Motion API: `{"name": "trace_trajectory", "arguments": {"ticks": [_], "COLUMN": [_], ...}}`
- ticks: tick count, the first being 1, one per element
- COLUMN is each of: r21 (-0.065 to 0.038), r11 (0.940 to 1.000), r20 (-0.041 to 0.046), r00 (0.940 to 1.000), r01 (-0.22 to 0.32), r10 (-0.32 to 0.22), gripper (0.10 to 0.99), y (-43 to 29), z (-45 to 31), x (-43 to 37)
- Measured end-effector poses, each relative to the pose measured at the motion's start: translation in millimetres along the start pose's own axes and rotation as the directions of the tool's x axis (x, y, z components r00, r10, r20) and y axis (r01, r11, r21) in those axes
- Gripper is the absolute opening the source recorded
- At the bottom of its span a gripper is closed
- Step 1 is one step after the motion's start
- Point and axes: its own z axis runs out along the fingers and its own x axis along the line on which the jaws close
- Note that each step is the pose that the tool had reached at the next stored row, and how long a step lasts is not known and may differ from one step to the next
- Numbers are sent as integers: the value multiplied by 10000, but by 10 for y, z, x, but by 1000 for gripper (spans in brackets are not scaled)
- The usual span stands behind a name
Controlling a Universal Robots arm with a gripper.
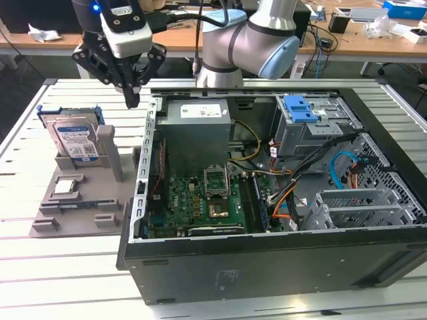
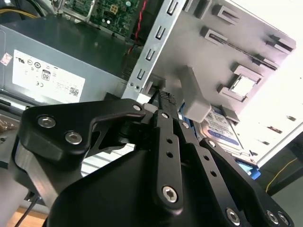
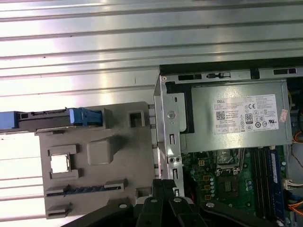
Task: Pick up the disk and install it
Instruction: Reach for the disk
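Observation:
The disk (image 1: pixel 75 137), a silver drive with a white-and-blue label in a blue caddy frame, stands upright in a slot of the grey holder (image 1: pixel 80 210) at the exterior view's left. From above, the disk (image 3: pixel 47 118) shows edge-on; the second wrist view catches its label (image 2: pixel 222 125) past the fingers. My gripper (image 1: pixel 132 100) hangs above the table in the gap between the holder and the computer case, to the exterior view's right of the disk and apart from it. Its black fingers (image 2: pixel 165 101) are shut with nothing between them, and their tips (image 3: pixel 163 185) point down beside the case's edge.
The open computer case (image 1: pixel 267 260) lies on the slatted table, with a power supply (image 1: pixel 197 123), a motherboard (image 1: pixel 200 200) and a drive bay with a blue latch (image 1: pixel 300 109). A small silver chip (image 1: pixel 67 186) sits on the grey holder. The arm's base (image 1: pixel 230 47) stands behind the case.

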Motion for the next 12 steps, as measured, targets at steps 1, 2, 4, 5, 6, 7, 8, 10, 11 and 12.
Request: {"name": "trace_trajectory", "arguments": {"ticks": [1, 2, 4, 5, 6, 7, 8, 10, 11, 12], "r21": [0, 0, 0, 0, -1, 0, -1, 0, 0, 1], "r11": [10000, 10000, 10000, 10000, 10000, 10000, 10000, 10000, 10000, 10000], "r20": [0, 0, 0, 0, 0, 0, 0, 1, 0, 0], "r00": [10000, 10000, 10000, 10000, 10000, 10000, 10000, 10000, 10000, 10000], "r01": [1, 1, 1, 1, 2, 1, 0, 0, 1, 1], "r10": [-1, -1, -1, -1, -2, -1, 0, 0, -1, -1], "gripper": [106, 106, 106, 106, 106, 106, 106, 106, 106, 106], "y": [-2, -4, -7, -8, -10, -12, -14, -17, -19, -21], "z": [-1, -1, -2, -3, -3, -4, -5, -6, -7, -8], "x": [28, 49, 89, 112, 135, 164, 183, 220, 252, 284]}}
